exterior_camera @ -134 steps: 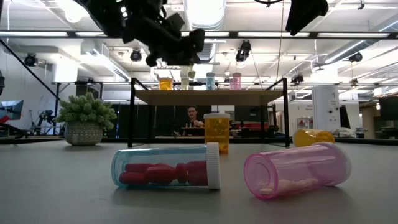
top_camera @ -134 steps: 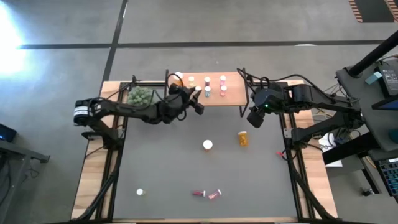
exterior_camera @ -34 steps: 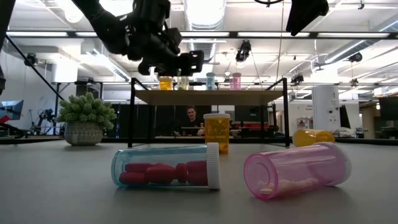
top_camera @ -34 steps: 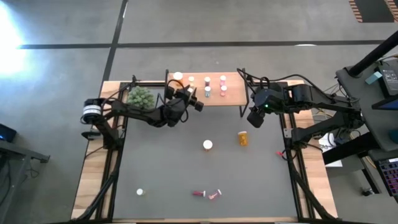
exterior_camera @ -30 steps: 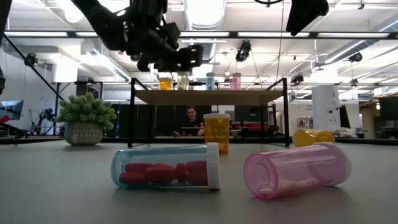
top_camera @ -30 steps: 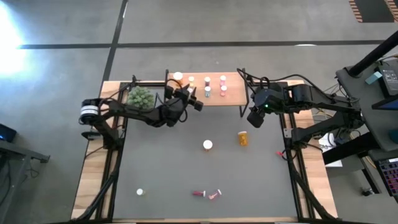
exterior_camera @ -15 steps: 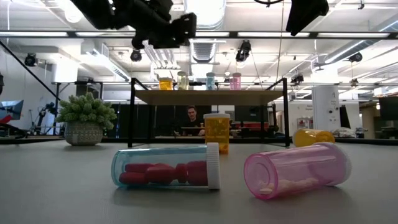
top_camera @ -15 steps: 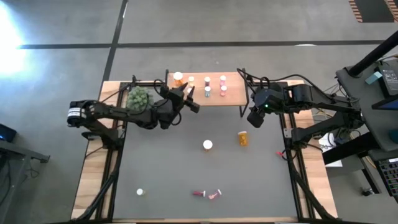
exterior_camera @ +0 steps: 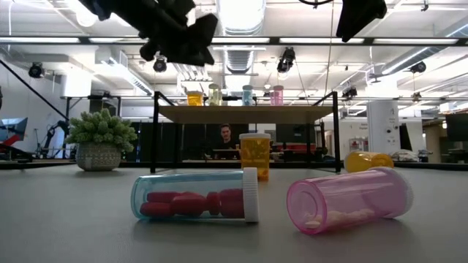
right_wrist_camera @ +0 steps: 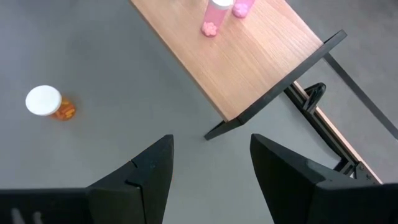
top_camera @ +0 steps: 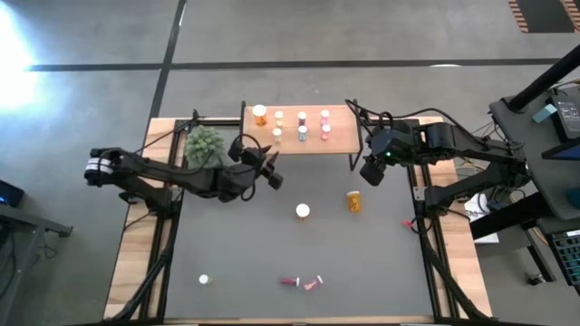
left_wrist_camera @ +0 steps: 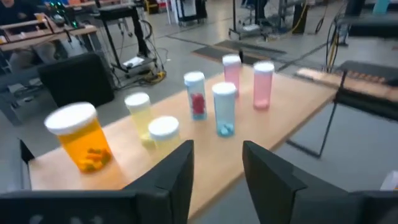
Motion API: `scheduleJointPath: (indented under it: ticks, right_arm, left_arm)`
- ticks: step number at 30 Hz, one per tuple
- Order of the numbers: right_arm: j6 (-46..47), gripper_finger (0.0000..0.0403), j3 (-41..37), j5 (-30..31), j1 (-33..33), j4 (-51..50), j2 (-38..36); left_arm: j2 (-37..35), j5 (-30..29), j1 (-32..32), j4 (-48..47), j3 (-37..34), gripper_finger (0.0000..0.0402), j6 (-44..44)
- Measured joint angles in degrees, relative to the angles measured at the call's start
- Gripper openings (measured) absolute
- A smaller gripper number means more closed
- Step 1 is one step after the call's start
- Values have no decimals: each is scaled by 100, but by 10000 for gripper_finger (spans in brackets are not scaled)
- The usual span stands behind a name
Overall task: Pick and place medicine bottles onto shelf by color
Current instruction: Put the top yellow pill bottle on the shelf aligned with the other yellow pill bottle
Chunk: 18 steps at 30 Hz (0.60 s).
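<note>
The light-wood shelf (top_camera: 340,136) stands at the table's far edge and carries an orange bottle (top_camera: 260,112), two yellowish ones (top_camera: 278,125), two bluish ones (top_camera: 302,125) and two pink ones (top_camera: 324,124), all upright. My left gripper (top_camera: 272,176) hovers open and empty in front of the shelf's left part; in its wrist view the open fingers (left_wrist_camera: 217,168) face the row of bottles (left_wrist_camera: 194,93). My right gripper (top_camera: 369,172) hovers open and empty off the shelf's right end (right_wrist_camera: 249,59).
On the table an orange bottle (top_camera: 303,210) stands upright, and another (top_camera: 354,200) lies on its side. A small one (top_camera: 204,280) and two lying bottles (top_camera: 302,282) are near the front edge. A green plant (top_camera: 204,142) stands left of the shelf.
My left gripper has drawn back from the shelf's front edge toward the table's near and left side, still empty. The front yellowish bottle on the shelf has moved left into its place; the others have stayed where they were.
</note>
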Motion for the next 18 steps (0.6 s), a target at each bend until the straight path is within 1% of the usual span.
scheduleJointPath:
  ticks: [7,12,18]
  right_arm:
    - [19,203,1,0,0,7,0]
    - [161,203,1,0,-1,4,0]
    - [216,203,2,0,-1,0,2]
  left_arm:
    - [423,-90,65,31,-2,75,0]
    - [737,-158,164,91,-2,60,-1]
    - [1132,-187,377,482,0,49,0]
